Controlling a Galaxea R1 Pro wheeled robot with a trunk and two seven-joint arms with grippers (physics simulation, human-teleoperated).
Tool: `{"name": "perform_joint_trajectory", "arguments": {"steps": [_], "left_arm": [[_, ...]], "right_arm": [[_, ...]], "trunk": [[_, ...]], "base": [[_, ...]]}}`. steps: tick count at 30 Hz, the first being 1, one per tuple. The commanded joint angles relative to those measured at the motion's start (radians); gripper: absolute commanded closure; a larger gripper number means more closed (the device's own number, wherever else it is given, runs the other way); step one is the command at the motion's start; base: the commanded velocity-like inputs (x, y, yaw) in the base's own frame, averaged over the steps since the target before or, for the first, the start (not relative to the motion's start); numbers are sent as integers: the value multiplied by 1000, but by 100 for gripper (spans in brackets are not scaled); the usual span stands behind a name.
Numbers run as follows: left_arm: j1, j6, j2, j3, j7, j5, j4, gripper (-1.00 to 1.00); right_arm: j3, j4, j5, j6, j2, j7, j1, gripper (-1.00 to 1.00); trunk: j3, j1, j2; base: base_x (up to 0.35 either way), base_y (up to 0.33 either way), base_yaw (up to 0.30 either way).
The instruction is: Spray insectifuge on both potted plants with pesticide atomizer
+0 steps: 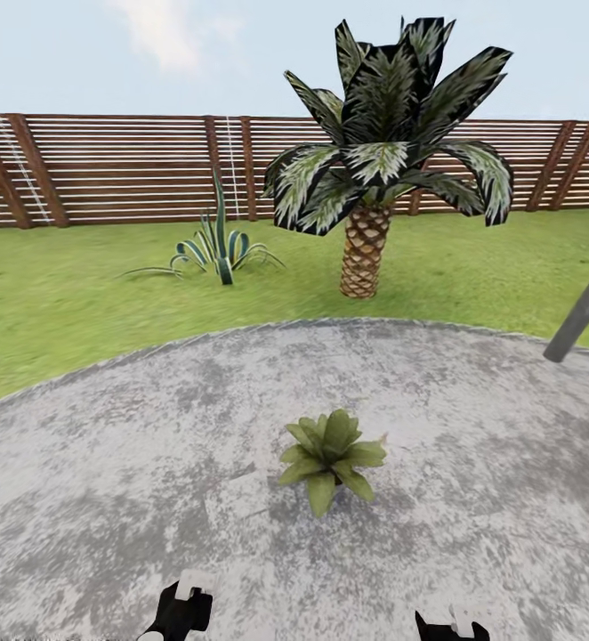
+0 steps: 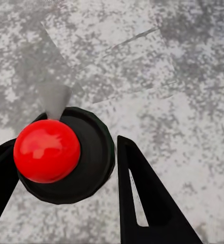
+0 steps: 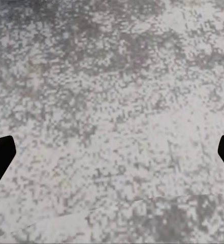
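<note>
Garden: green lawn (image 1: 63, 285) at the far side, with grey stone paving (image 1: 134, 463) close to the robot.
Fence: a brown slatted wooden fence (image 1: 125, 169) runs across the far edge of the grass, under a pale blue sky.
Palm tree: a short palm tree (image 1: 375, 151) with dark leaves stands on the grass, far and a bit to the right.
Agave: a spiky striped agave (image 1: 214, 245) grows on the grass, to the left of the palm tree.
Lamp post: a grey bollard lamp post (image 1: 584, 312) leans in at the right edge, where paving meets grass.
Potted plant: one small potted plant (image 1: 330, 454) with pointed green leaves sits on the paving, near the middle, in front of the robot.
Left hand: the left hand (image 2: 66, 178) is down low at the near left, and its two black fingers (image 2: 142, 198) are clenched on either side of the bottle.
Pesticide atomizer: the pesticide atomizer (image 2: 48, 150) is in the left hand, over the paving. Its round red top faces the wrist camera, with the dark body around it.
Right hand: the right hand (image 3: 112, 152) is low at the near right, its fingertips (image 3: 0, 152) spread wide apart with nothing between them, just grey paving below.
</note>
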Motion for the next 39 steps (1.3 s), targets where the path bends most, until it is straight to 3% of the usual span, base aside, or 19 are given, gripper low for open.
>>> {"name": "perform_joint_trajectory", "arguments": {"steps": [1, 11, 39], "left_arm": [[-1, -4, 0, -9, 5, 9, 1, 100], [-1, -5, 0, -9, 5, 9, 2, 100], [-1, -5, 0, -9, 5, 9, 1, 100]], "right_arm": [[7, 1, -11, -3, 0, 5, 0, -100], [7, 1, -10, -3, 0, 5, 0, -100], [7, -1, -11, -3, 0, 8, 0, -100]], "trunk": [[-1, 0, 0], [-1, 0, 0], [-1, 0, 0]], "base": [[160, -271, 276], [98, -272, 256], [0, -275, 36]]}}
